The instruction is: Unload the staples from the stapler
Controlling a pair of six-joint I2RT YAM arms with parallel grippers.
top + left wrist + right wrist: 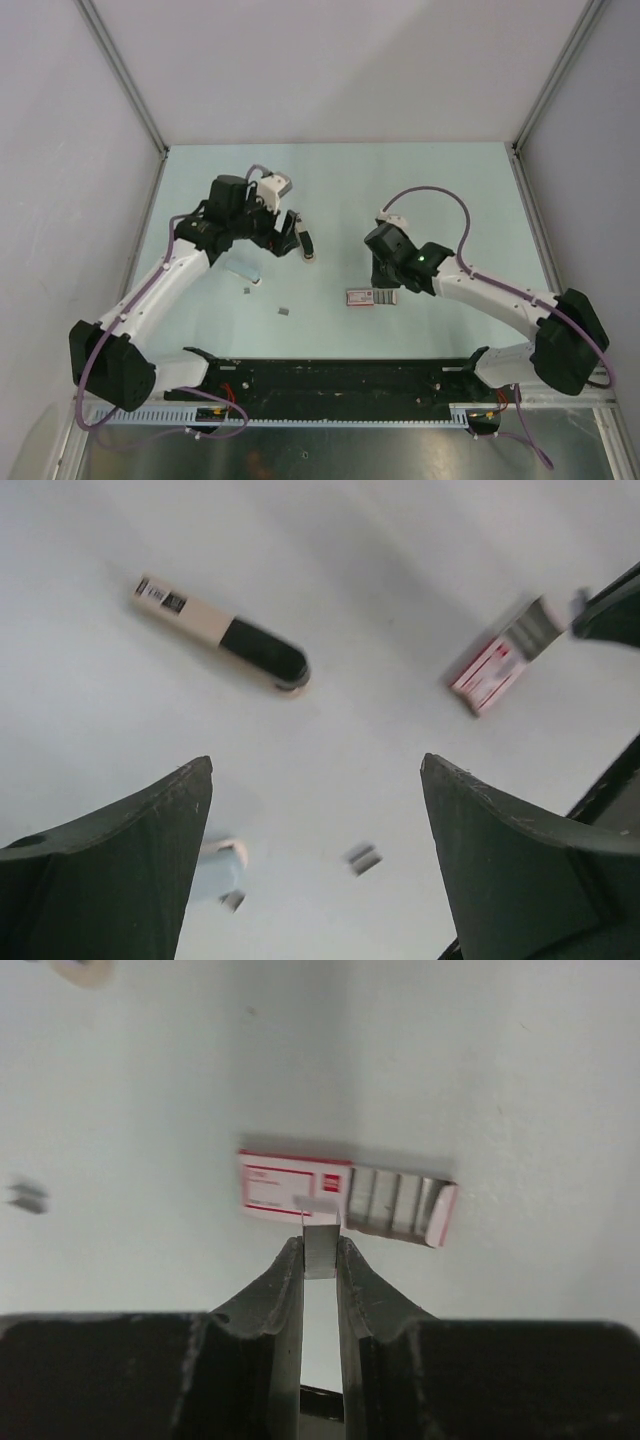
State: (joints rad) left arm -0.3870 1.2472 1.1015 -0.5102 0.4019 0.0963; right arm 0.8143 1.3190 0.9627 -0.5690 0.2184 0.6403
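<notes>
Right wrist view: staples (320, 1222) pinched

The right gripper (320, 1247) nips a short strip of them, the red-and-white box (290, 1182) just beyond. The left gripper (315, 765) stands spread and empty; past it the stapler (222, 635) lies flat on the table (400, 580).

No text readable; the stapler (222, 635) label and box (290, 1185) print are blurred

The left gripper (315, 770) stood spread wide, empty; the stapler (222, 634) lay flat beyond it (the staples (364, 858), blurred, lay nearer).
</notes>
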